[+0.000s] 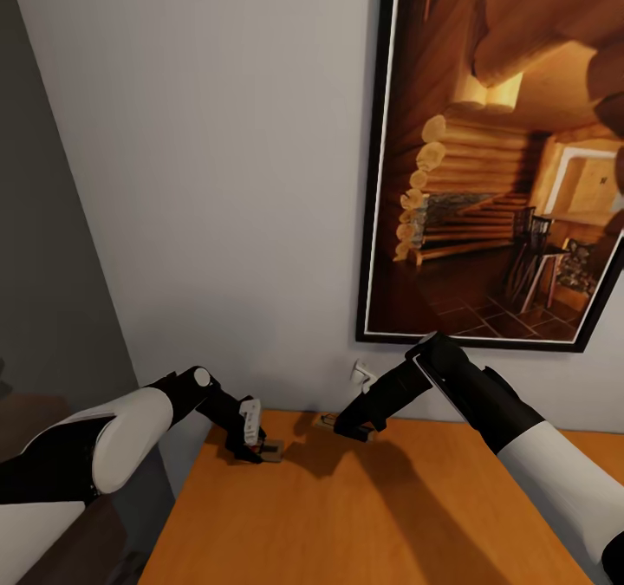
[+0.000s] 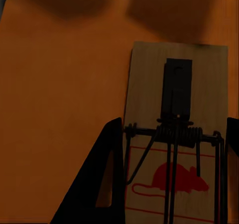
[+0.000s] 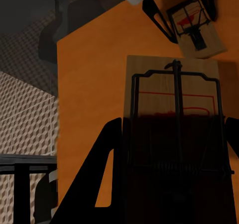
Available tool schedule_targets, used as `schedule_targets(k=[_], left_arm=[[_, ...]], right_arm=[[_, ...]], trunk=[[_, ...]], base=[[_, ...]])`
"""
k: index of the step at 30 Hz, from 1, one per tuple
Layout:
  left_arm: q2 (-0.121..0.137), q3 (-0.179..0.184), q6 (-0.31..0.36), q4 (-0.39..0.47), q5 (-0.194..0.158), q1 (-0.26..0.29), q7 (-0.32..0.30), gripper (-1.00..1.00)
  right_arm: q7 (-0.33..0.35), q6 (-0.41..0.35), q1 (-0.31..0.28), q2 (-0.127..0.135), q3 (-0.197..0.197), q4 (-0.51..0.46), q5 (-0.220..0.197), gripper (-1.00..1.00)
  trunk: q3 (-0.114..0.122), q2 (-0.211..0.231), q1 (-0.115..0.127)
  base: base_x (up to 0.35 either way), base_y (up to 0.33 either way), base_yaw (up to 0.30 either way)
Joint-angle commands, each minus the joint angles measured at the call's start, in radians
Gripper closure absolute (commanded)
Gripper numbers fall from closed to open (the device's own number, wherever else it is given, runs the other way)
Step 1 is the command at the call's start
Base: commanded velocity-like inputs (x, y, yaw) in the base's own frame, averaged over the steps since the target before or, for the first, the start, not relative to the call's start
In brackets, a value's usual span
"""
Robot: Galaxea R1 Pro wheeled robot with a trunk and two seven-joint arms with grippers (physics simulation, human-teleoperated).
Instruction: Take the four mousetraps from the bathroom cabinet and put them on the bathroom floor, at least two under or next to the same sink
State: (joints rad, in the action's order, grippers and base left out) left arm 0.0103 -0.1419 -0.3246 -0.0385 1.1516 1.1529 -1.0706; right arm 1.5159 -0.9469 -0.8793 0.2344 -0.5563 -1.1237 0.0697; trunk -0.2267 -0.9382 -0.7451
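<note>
1. On the flat orange-brown wooden cabinet top [image 1: 364,516], both claws are down at its far edge by the grey wall; the left black two-fingered claw [image 1: 260,451] has its fingers on either side of a small flat pale-wood mousetrap with dark wire spring and red mouse print [image 2: 174,134], apparently gripping it.
2. Between the right black claw's [image 1: 357,433] fingers sits a second, similar wooden mousetrap [image 3: 172,134], apparently gripped too; the first trap lies just beyond this claw.
3. Progress, as I judge it: early; two traps are in hand but rest on the cabinet; none is on the brown-and-beige cube-patterned tile floor [image 3: 25,114], glimpsed past the cabinet's edge beside the right claw.
4. Count: two mousetraps visible of four; two claws; one cabinet; one framed log-cabin picture [image 1: 503,152] on the wall above the right claw.
</note>
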Motion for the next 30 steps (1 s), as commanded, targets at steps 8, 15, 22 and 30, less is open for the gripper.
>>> schedule_targets(k=[8,15,22,30], left_arm=[[-0.001,0.005,-0.007,-0.003,0.013,0.001,0.004,1.0],[-0.001,0.005,-0.007,-0.003,0.013,0.002,0.006,1.0],[-0.001,0.005,0.007,-0.003,0.013,0.002,0.008,1.0],[-0.001,0.005,0.029,-0.003,0.013,0.002,0.008,1.0]], right_arm=[[0.01,-0.013,-0.001,0.0,-0.001,-0.001,0.007,1.0],[0.01,-0.013,-0.001,0.0,-0.001,-0.001,0.007,1.0],[0.01,-0.013,-0.001,0.0,-0.001,-0.001,0.007,1.0],[0.01,-0.013,-0.001,0.0,-0.001,-0.001,0.007,1.0]], trunk=[[0.024,0.055,0.031],[0.046,0.104,0.057],[0.067,0.153,0.084],[0.093,0.209,0.115]], base=[[0.0,0.0,0.0],[0.0,0.0,0.0],[0.0,0.0,0.0],[0.0,0.0,0.0]])
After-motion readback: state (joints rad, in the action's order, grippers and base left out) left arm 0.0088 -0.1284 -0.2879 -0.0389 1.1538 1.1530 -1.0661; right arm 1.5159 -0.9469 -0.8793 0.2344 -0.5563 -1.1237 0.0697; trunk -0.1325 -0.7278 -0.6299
